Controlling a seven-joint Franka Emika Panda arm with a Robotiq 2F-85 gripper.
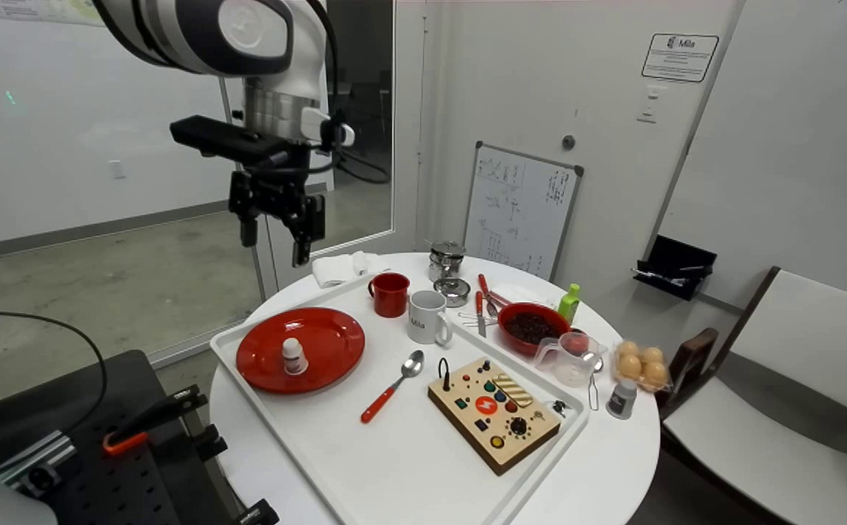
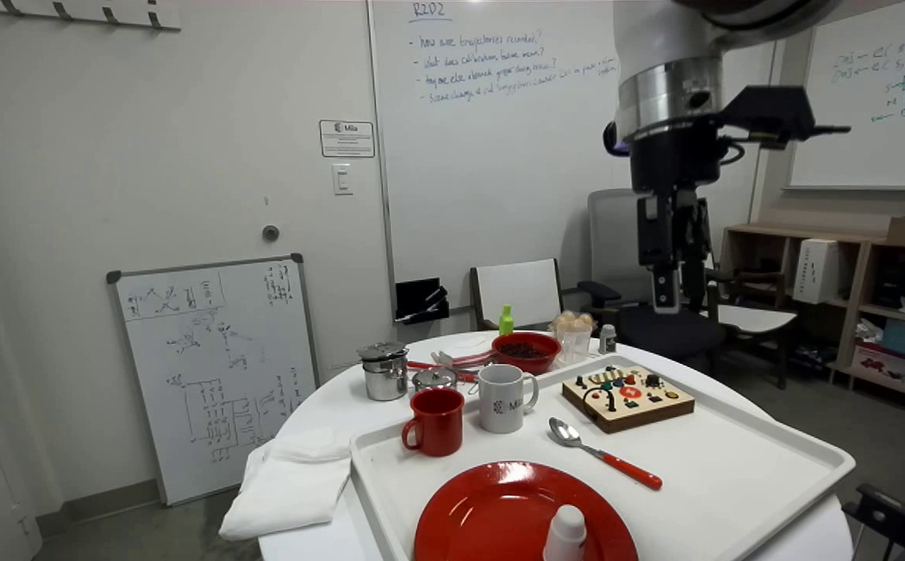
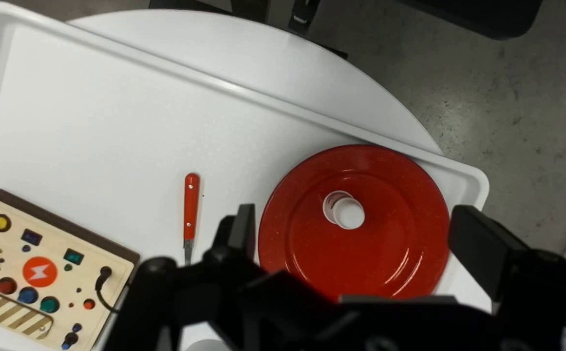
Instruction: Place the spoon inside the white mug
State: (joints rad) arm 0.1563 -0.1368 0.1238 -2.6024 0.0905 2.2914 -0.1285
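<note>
3 softly lit views (red plate [image 3: 368, 256] glares).

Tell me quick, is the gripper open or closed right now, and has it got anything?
Gripper: open, holding nothing; the spoon lies on the tray.

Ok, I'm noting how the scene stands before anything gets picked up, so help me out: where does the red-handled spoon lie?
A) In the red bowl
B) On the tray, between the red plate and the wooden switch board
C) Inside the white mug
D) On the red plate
B: in an exterior view the spoon lies on the tray, with the red plate on one side and the wooden switch board on the other.
</note>
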